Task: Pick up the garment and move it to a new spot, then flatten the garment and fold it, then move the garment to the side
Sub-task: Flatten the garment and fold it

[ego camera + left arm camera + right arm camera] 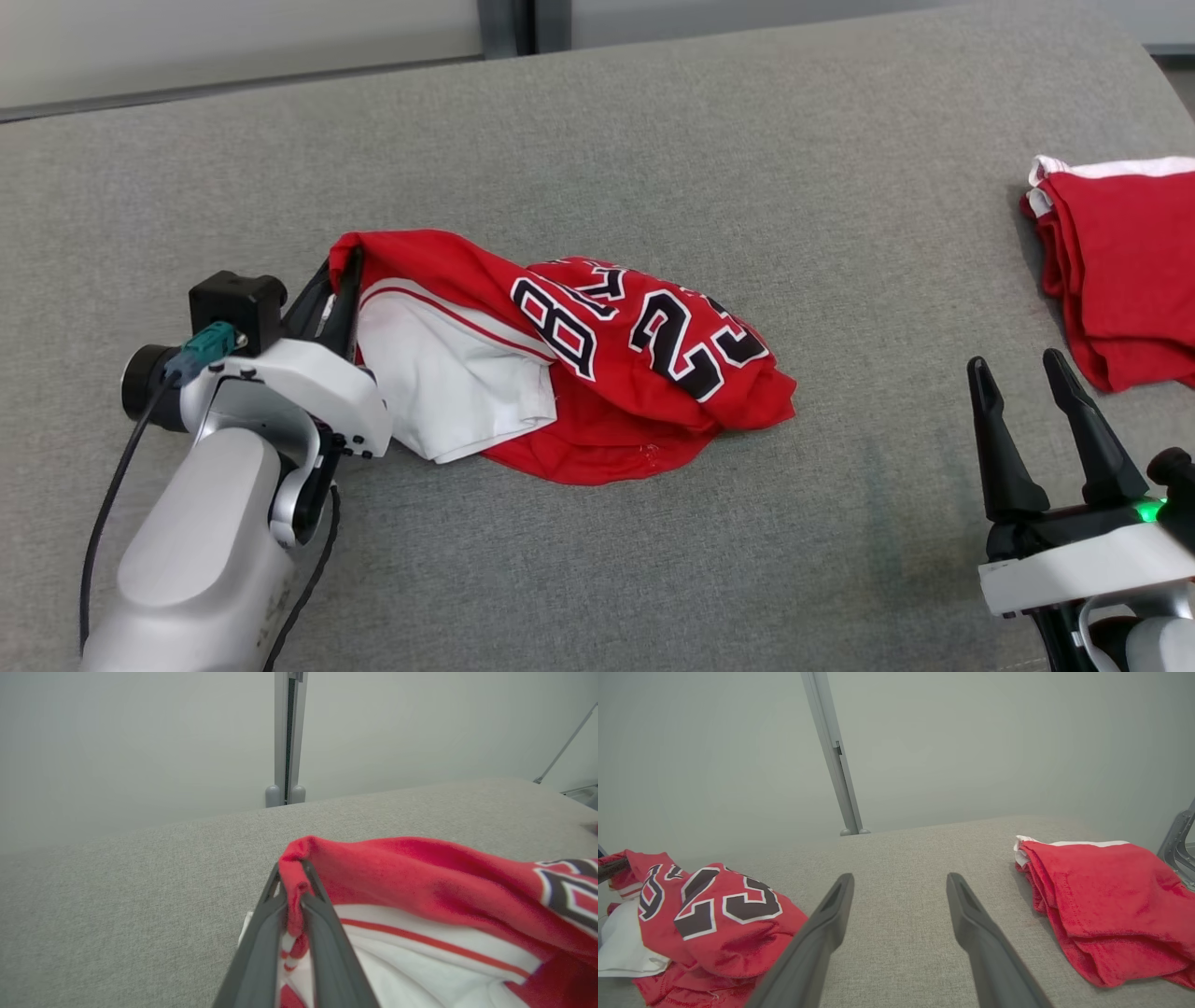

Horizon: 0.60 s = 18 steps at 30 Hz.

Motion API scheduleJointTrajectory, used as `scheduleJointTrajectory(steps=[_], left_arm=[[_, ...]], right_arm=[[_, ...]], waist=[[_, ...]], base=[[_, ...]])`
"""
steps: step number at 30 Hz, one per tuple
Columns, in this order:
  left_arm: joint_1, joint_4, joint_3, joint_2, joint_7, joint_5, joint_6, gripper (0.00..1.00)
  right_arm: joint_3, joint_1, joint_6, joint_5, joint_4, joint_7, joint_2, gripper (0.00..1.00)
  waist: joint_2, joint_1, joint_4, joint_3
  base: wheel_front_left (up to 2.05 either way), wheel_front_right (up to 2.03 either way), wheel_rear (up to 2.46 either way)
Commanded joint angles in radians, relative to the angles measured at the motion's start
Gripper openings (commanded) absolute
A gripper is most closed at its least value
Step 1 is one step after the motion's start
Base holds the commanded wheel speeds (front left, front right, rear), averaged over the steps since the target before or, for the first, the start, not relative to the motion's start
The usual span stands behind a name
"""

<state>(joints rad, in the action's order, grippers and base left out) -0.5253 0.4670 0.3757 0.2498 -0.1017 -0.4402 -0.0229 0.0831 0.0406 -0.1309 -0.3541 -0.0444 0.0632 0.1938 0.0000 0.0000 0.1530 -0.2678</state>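
Observation:
The garment (579, 355) is a crumpled red jersey with black-and-white numbers and a white inner side, lying in the middle of the grey padded table (653, 140). My left gripper (344, 271) is shut on a red fold at the garment's left end. In the left wrist view the two dark fingers pinch that red edge (295, 891), which is lifted slightly off the surface. My right gripper (1018, 369) stands open at the lower right, apart from the garment (710, 914), with nothing between its fingers (831, 914).
A folded red garment with white trim (1120, 271) lies at the table's right edge, also seen to the right of my right gripper as a folded stack (1101, 896). Grey posts and a pale wall stand behind the table's far edge.

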Motion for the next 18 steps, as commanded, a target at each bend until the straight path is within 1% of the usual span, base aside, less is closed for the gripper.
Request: scheduleJointTrajectory(steps=[1, 4, 5, 6, 8, 10, 14, 16, 17, 18], left_arm=[[-0.041, 0.068, -0.002, -0.012, 0.000, -0.014, 0.018, 1.00], [-0.086, 0.150, -0.006, -0.033, -0.054, -0.024, 0.038, 1.00], [-0.090, 0.170, -0.010, -0.039, -0.083, -0.021, 0.033, 1.00], [-0.086, 0.187, -0.026, -0.046, -0.128, -0.017, 0.017, 1.00], [-0.056, 0.170, -0.050, -0.054, -0.153, -0.018, 0.001, 1.00], [-0.017, 0.117, -0.082, -0.046, -0.162, 0.003, -0.024, 1.00], [0.119, -0.102, -0.172, -0.046, -0.162, 0.066, -0.076, 1.00], [0.196, -0.200, -0.206, -0.047, -0.162, 0.096, -0.093, 1.00], [0.196, -0.200, -0.206, -0.047, -0.162, 0.096, -0.093, 1.00], [0.230, -0.249, -0.219, -0.048, -0.162, 0.110, -0.096, 1.00]], right_arm=[[0.000, 0.012, 0.000, -0.005, 0.009, 0.013, -0.002, 1.00], [0.003, 0.020, 0.000, -0.005, 0.017, 0.022, -0.006, 1.00], [0.001, 0.021, 0.000, -0.005, 0.020, 0.026, -0.006, 1.00], [0.002, 0.025, 0.000, -0.002, 0.023, 0.031, -0.006, 1.00], [0.002, 0.026, 0.000, 0.003, 0.026, 0.034, -0.004, 1.00], [0.000, 0.027, 0.000, 0.005, 0.027, 0.037, 0.001, 1.00], [-0.002, 0.022, 0.000, 0.015, 0.025, 0.032, 0.007, 1.00], [-0.001, 0.013, 0.000, 0.015, 0.025, 0.024, 0.011, 1.00], [-0.001, 0.013, 0.000, 0.015, 0.025, 0.024, 0.011, 1.00], [-0.001, 0.007, 0.000, 0.017, 0.025, 0.022, 0.013, 1.00]], waist=[[0.0000, 0.0000, 0.012, -0.020], [0.0000, 0.0000, 0.013, -0.030], [0.0000, 0.0000, 0.011, -0.031], [0.0000, 0.0000, 0.007, -0.031], [0.0000, 0.0000, 0.000, -0.025], [0.0000, 0.0000, -0.010, -0.015], [0.0000, 0.0000, -0.032, 0.017], [0.0000, 0.0000, -0.041, 0.038], [0.0000, 0.0000, -0.041, 0.038], [0.0000, 0.0000, -0.045, 0.049]], base=[[0.00, 0.00, 0.00], [0.00, 0.00, 0.00], [0.00, 0.00, 0.00], [0.00, 0.00, 0.00], [0.00, 0.00, 0.00], [0.00, 0.00, 0.00], [0.00, 0.00, 0.00], [0.00, 0.00, 0.00], [0.00, 0.00, 0.00], [0.00, 0.00, 0.00]])
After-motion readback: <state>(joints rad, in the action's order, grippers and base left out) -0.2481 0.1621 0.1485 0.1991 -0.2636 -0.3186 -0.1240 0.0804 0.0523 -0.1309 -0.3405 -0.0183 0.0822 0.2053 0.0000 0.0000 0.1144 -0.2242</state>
